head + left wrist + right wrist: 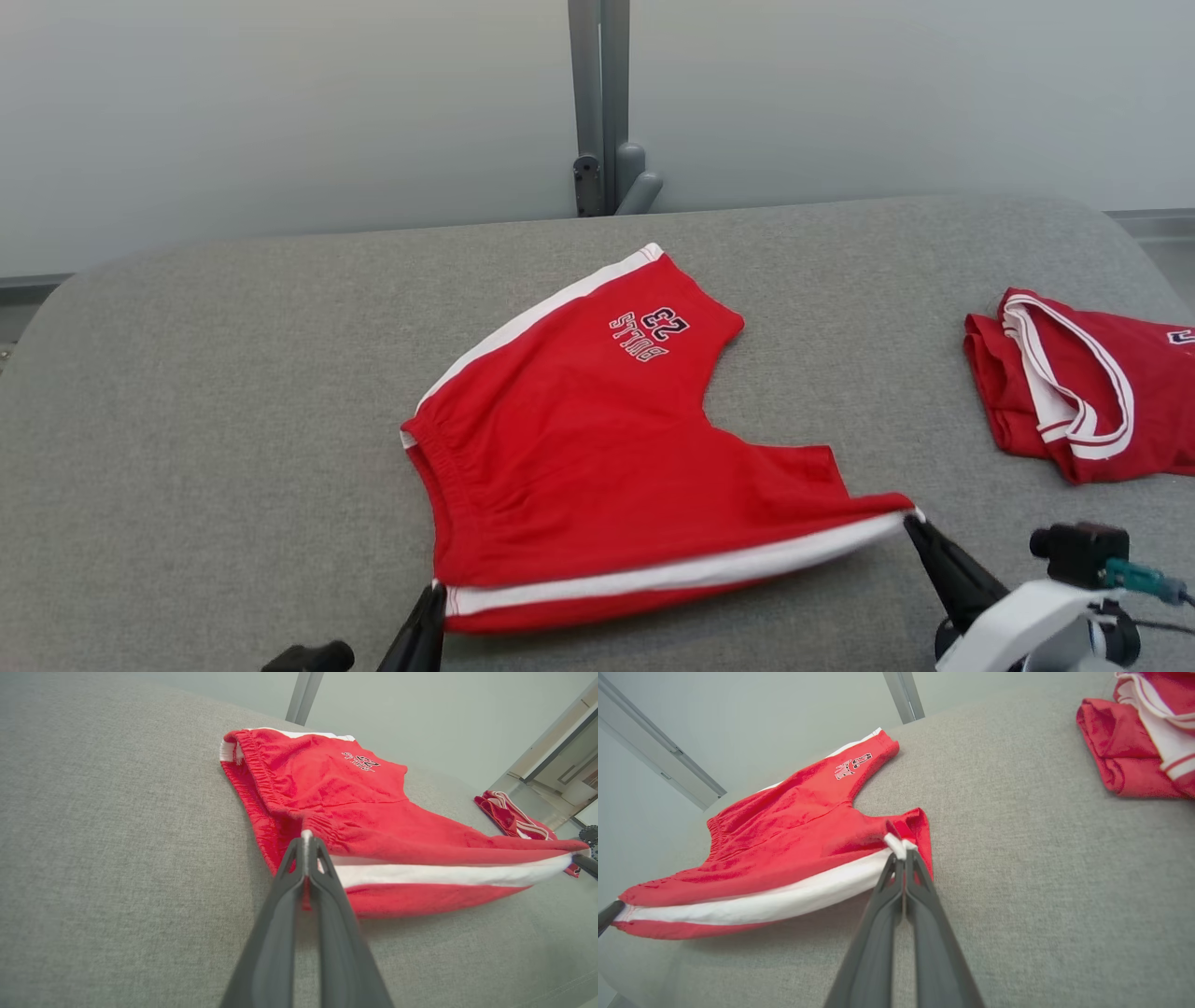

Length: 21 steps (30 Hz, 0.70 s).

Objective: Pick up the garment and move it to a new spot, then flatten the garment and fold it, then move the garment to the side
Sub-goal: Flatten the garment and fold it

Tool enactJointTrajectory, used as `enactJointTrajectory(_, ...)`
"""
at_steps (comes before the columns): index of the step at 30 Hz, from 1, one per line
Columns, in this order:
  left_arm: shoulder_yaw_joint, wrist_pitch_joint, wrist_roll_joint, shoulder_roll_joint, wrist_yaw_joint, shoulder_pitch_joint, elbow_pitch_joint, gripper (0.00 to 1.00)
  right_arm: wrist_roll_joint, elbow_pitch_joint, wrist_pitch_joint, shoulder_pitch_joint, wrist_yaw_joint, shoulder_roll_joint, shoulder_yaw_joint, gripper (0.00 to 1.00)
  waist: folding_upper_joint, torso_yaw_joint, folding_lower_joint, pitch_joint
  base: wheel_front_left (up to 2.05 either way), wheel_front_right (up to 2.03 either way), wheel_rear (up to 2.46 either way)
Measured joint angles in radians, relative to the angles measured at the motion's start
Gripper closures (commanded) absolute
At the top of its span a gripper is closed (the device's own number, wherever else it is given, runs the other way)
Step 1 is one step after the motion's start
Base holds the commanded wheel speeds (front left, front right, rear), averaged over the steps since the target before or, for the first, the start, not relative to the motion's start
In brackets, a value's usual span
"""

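Your left gripper, bottom centre, and right gripper, lower right, both pinch the red shorts: hold the white stripe taut and lift both ends evenly.

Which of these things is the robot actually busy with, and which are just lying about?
In the job: red shorts; left hand and right hand, each pinching its white-striped edge.
Lying about: other red garment at the right; grey post behind the table.
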<state>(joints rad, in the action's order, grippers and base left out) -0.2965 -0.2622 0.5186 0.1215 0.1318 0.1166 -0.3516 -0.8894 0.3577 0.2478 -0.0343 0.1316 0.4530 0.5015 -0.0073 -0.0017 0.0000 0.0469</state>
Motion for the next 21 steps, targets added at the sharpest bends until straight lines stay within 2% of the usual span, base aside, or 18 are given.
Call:
enactJointTrajectory(5, -0.025, 0.000, 0.012, -0.012, 0.000, -0.102, 0.022, 1.00, 0.058, 0.017, -0.035, -0.153, 0.000, -0.014, -0.036, 1.00, 0.0000, 0.033, 0.0000, -0.033, 0.00, 0.00, 0.00)
enactJointTrajectory(12, -0.055, 0.000, 0.036, -0.047, 0.000, -0.320, 0.002, 1.00, 0.193, 0.137, -0.104, -0.461, 0.000, -0.047, -0.118, 1.00, 0.0000, 0.090, 0.0000, -0.139, 0.00, 0.00, 0.00)
enactJointTrajectory(13, -0.055, 0.000, 0.034, -0.052, 0.000, -0.377, -0.014, 1.00, 0.241, 0.175, -0.125, -0.542, -0.001, -0.060, -0.118, 1.00, 0.0000, 0.108, 0.0000, -0.176, 0.00, 0.00, 0.00)
enactJointTrajectory(15, -0.041, 0.000, 0.033, -0.060, 0.000, -0.426, -0.026, 1.00, 0.269, 0.212, -0.142, -0.616, -0.001, -0.074, -0.117, 1.00, 0.0000, 0.126, 0.0000, -0.214, 0.00, 0.00, 0.00)
enactJointTrajectory(21, -0.023, 0.000, 0.051, -0.069, 0.000, -0.524, -0.041, 1.00, 0.336, 0.322, -0.176, -0.788, -0.001, -0.089, -0.095, 1.00, 0.0000, 0.179, 0.0000, -0.323, 0.00, 0.00, 0.00)
